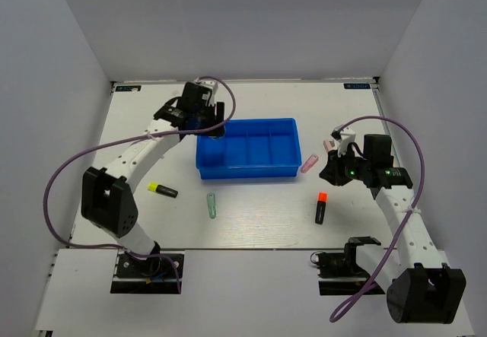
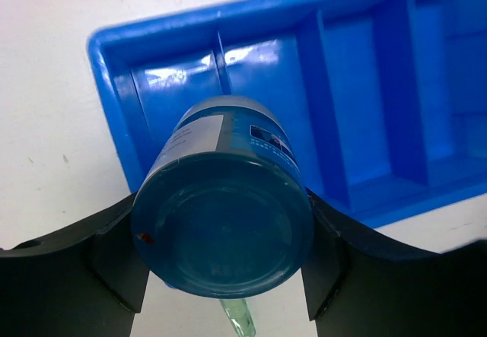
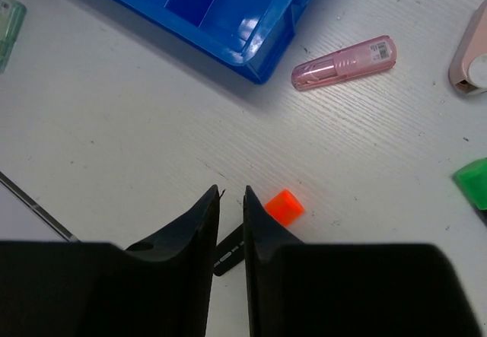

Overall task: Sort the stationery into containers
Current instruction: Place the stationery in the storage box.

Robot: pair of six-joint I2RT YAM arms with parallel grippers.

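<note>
- Stationery is mostly loose on the white table [image 1: 266,230], not in the blue tray [image 1: 247,171]. The tray sits mid-table with its four compartments side by side.
- From above, all four compartments show bare blue floor. The left arm does cover the far corner of the leftmost one, so that bit I can't check.
- The left gripper [image 2: 224,249] is clamped on the blue jar [image 2: 221,200], one finger on each side. In its wrist view the jar hangs in front of the tray's end compartment. It isn't touching the tray floor.
- The jar fills so much of that view that it hides part of the end compartment.
- The right gripper [image 3: 232,200] is pretty much closed, with just a thin slit between the fingers and nothing pinched in it. It hovers over the table to the right of the tray.
- The orange-capped marker [image 1: 320,208] lies flat on the table near the tray's front right corner. In the right wrist view its black body is mostly behind the fingers, and only the cap and a sliver show.
- The pink tube [image 3: 346,63] lies just beside the tray's right end, not touching it as far as I can see.
- The yellow-capped marker [image 1: 162,189] and the green tube [image 1: 211,206] lie in front of the tray, towards the left and apart from each other.
- At the right edge of the right wrist view there's a green cap [image 3: 473,181] and a pale pinkish thing [image 3: 472,52], both cut off by the frame. No idea what the pinkish one is.
</note>
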